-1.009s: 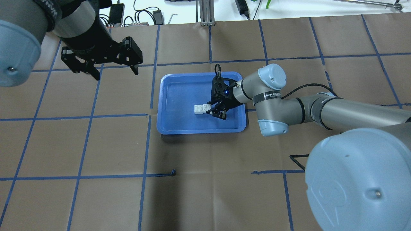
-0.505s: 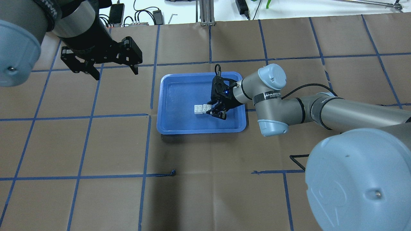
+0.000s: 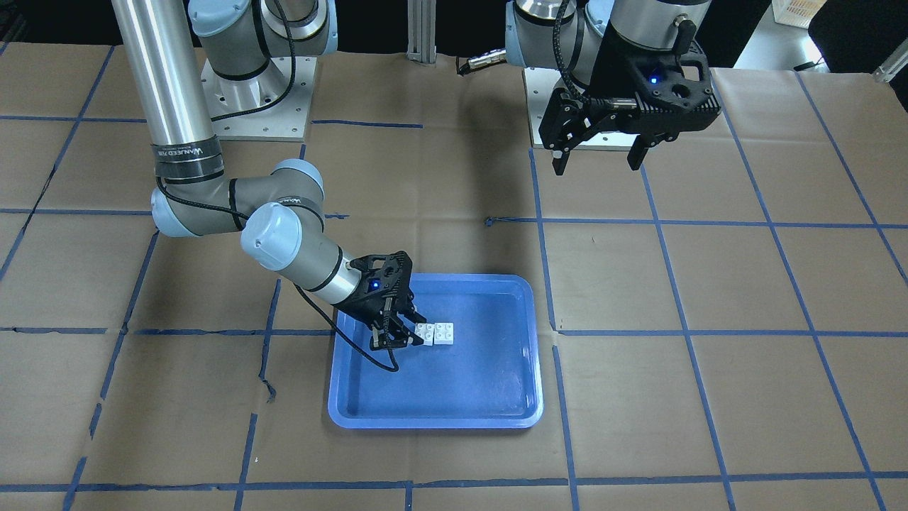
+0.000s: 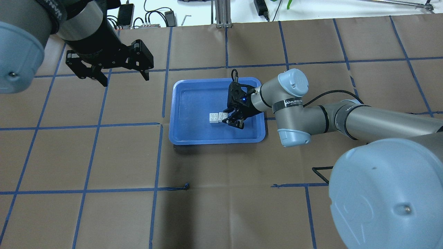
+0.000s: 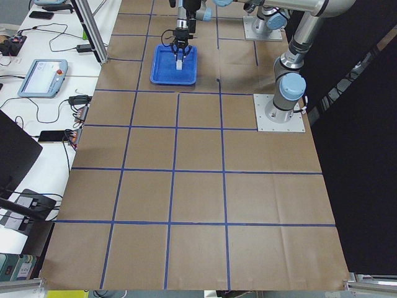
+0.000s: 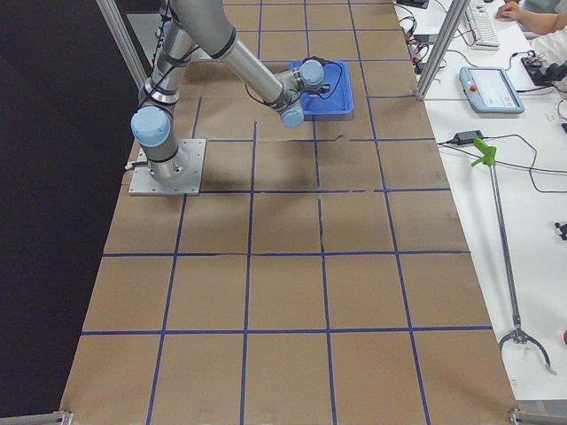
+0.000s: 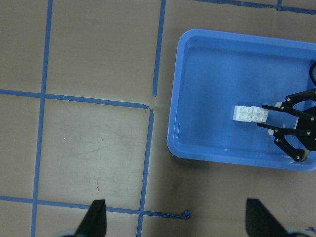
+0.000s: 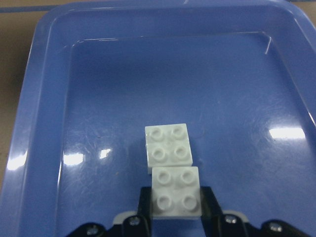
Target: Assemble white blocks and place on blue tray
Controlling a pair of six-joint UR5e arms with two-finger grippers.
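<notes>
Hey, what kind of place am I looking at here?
Probably a robotics lab: two arms bolted on base plates to a paper-covered table, a blue tape grid, and a teach pendant on the side bench.

Blue tape grid (image 4: 154,189) crosses brown table (image 4: 221,214); perhaps a pendant (image 6: 492,90) beside.

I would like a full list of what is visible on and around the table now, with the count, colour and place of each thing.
white blocks: two, white, touching each other inside the tray.
blue tray: one, blue, near the table's middle.
table: one, brown paper with a blue tape grid, under everything.
teach pendant: one, grey with a red button, on the white bench beside the table.
left gripper: one, black, open, above bare table away from the tray.
right gripper: one, black, low in the tray, shut on the block nearer its wrist.
</notes>
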